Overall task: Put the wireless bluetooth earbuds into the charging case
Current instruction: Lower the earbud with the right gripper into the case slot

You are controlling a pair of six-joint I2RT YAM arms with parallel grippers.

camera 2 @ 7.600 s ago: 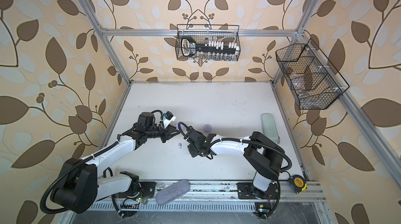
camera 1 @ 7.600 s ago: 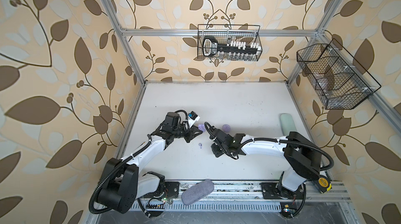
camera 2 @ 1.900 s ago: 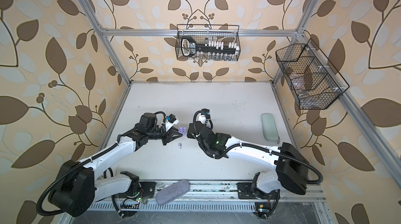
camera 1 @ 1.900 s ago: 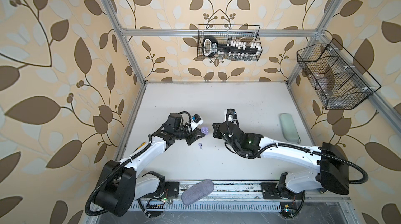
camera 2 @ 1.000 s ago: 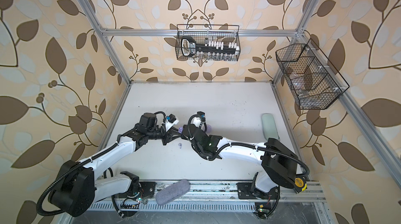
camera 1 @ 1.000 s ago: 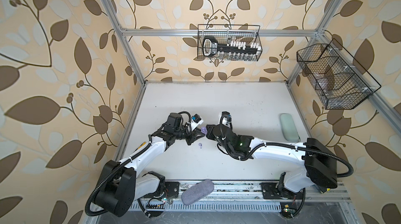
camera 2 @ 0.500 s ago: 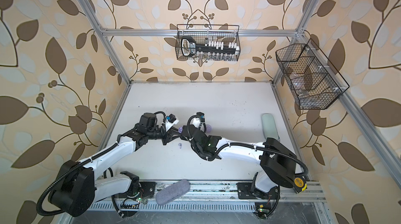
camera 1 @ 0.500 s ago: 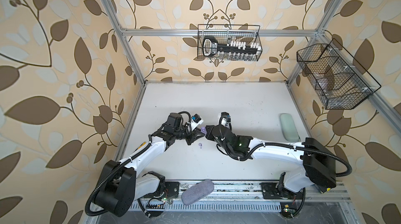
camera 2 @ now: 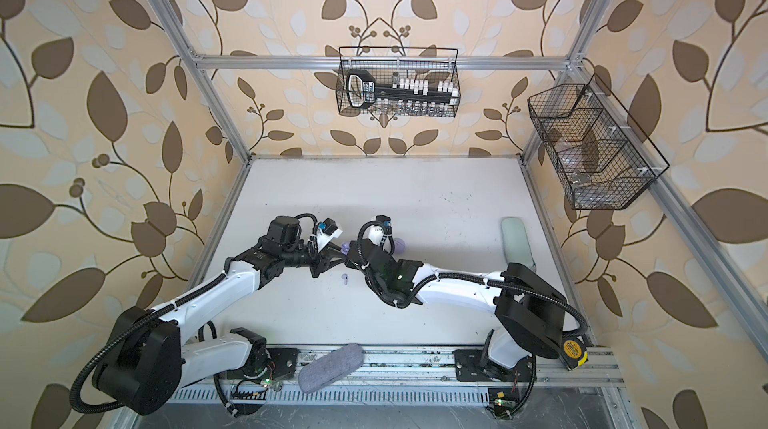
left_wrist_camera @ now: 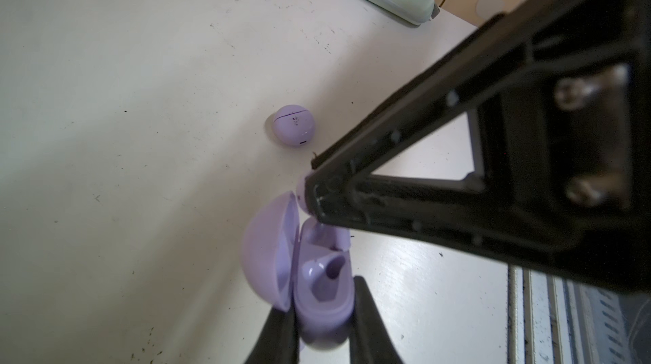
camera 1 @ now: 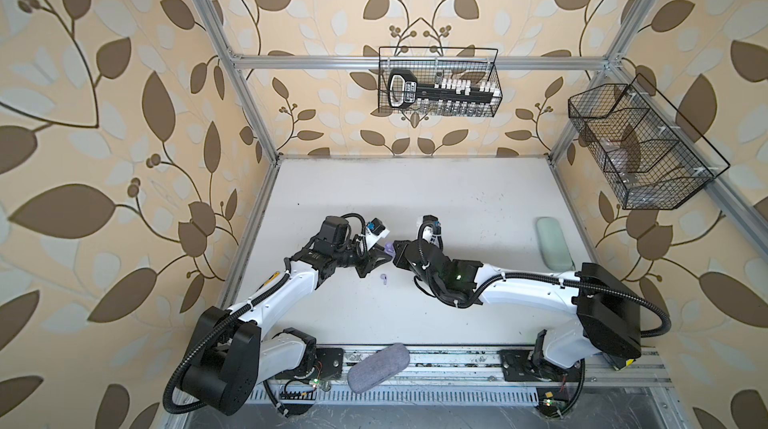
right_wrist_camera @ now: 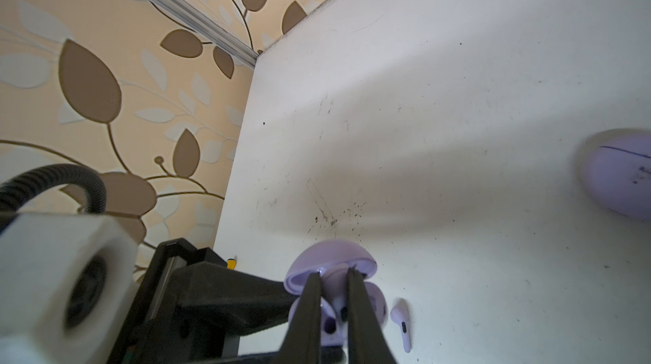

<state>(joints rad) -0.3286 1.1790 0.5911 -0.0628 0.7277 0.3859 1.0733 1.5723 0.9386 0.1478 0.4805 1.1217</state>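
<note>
Left end effector (left_wrist_camera: 318, 309) clamps the open lavender charging case (left_wrist_camera: 324, 274). Right end effector (right_wrist_camera: 334, 276), nearly closed, pinches an earbud (left_wrist_camera: 301, 191) over its wells, hiding part of them. A loose earbud (right_wrist_camera: 401, 320) lies on the bench (camera 1: 415, 198) just beside; a closed lavender case (left_wrist_camera: 294, 126) sits near.

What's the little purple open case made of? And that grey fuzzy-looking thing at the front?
The open case looks like smooth, shiny lavender plastic: light glints off its rounded, moulded hollows. The grey pouch looks like soft fabric, maybe felt or woven cloth: it is matte and speckled with no shine, though it is too far off to be sure.
</note>
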